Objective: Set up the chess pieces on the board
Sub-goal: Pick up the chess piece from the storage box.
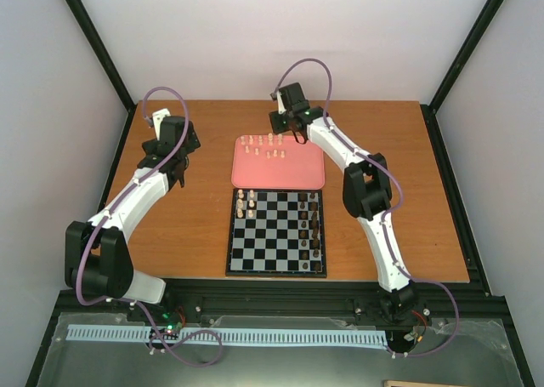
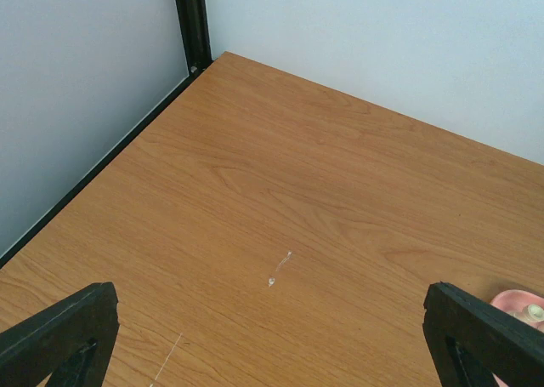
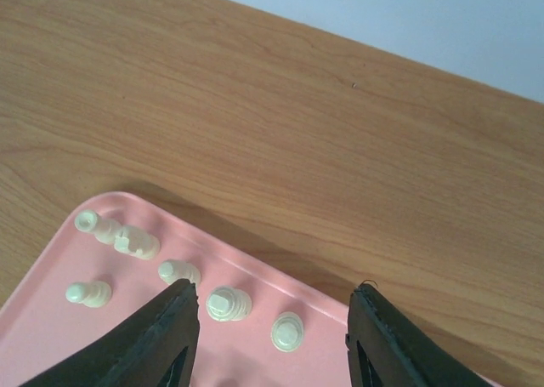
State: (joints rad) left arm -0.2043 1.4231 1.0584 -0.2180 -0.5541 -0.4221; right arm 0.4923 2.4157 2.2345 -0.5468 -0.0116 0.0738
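Note:
The board (image 1: 276,259) lies at the table's front centre, with a few cream chess pieces (image 1: 246,202) on its far left squares. More cream pieces (image 1: 265,144) stand on the pink tray (image 1: 280,173) behind it. My right gripper (image 1: 299,135) hangs over the tray's far right part. In the right wrist view it (image 3: 272,300) is open, and a cream piece (image 3: 288,331) stands below, between the fingers, untouched. A second piece (image 3: 228,304) stands beside the left finger (image 3: 166,340). My left gripper (image 2: 272,323) is wide open over bare wood, holding nothing.
Dark brown pieces (image 1: 313,227) line the board's right columns. The tray's raised rim (image 3: 255,255) runs just beyond the right gripper's fingertips. The tray's corner (image 2: 514,304) shows behind the left gripper's right finger. Black frame posts (image 1: 93,47) and white walls bound the table.

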